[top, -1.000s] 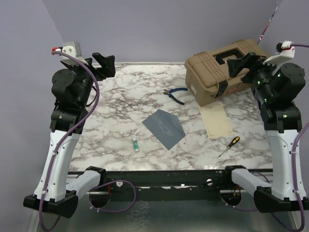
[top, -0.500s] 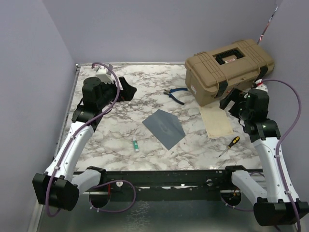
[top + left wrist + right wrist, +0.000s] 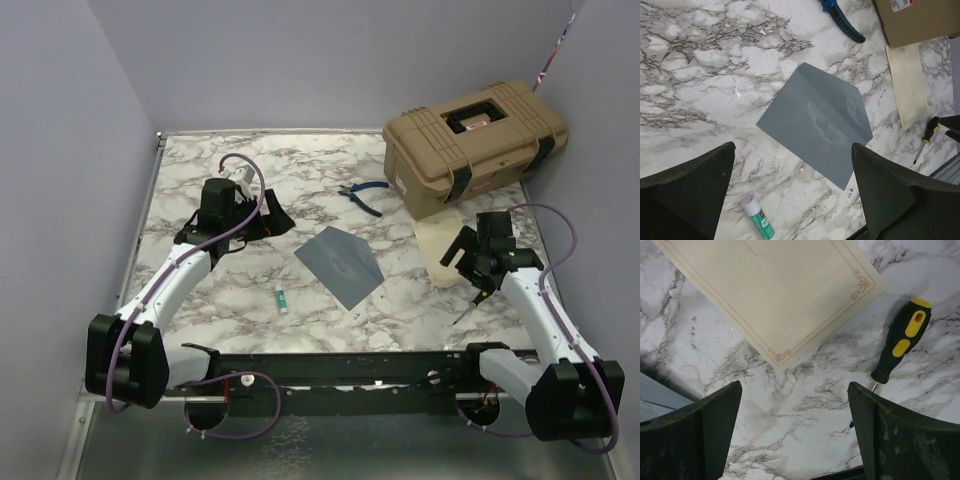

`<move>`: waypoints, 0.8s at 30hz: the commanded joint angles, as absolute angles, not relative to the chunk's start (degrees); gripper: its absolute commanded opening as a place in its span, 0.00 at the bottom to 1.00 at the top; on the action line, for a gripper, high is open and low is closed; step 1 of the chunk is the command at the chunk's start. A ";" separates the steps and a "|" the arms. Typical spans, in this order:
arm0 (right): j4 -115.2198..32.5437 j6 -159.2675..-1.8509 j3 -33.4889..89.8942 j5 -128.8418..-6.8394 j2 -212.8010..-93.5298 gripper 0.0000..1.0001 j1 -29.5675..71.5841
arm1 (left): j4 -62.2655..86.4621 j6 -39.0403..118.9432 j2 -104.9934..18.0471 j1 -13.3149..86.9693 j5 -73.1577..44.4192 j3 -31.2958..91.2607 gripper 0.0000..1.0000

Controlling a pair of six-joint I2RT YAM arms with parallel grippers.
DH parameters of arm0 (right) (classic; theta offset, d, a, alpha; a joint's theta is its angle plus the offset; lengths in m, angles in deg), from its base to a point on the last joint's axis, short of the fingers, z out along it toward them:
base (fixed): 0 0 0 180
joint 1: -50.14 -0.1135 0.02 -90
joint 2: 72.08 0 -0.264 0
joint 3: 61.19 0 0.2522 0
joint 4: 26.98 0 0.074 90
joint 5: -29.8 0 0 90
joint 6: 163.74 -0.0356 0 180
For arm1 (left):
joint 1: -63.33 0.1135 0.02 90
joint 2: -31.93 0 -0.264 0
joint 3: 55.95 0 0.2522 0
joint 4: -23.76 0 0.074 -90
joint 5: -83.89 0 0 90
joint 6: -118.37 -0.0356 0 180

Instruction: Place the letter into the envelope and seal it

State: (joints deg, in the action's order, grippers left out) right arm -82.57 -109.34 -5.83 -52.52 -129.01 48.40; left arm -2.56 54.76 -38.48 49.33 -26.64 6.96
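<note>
Left claw spread wide left of envelope; right claw spread wide above letter corner; screwdriver near letter.

Left arm and right arm both stretched forward, low. Left gripper slants well off vertical, jaws wide apart. Right gripper likewise spread wide.

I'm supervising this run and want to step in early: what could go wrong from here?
The screwdriver lies close beside a corner of the letter, so the open right hand might snag it. The letter lies flat on the table, so it may slide or crease when pinched.
</note>
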 commanded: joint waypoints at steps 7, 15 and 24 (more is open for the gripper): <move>-72.22 -108.99 -8.86 -53.63 -144.06 0.87 48.78 | -1.09 58.48 -33.68 49.08 -22.62 4.40 0.99; -71.46 -108.80 -8.53 -53.49 -149.31 0.79 48.73 | -0.43 58.79 -30.20 49.09 -18.81 2.60 0.99; -70.20 -116.37 -10.24 -55.04 -148.69 0.71 48.73 | -0.37 60.41 -29.62 49.06 -16.29 2.67 0.99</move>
State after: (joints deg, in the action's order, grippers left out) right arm -72.07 -111.13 -8.82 -53.57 -148.92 48.40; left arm -1.43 59.29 -30.98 49.31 -18.84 3.00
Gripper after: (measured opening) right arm 0.739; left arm 0.990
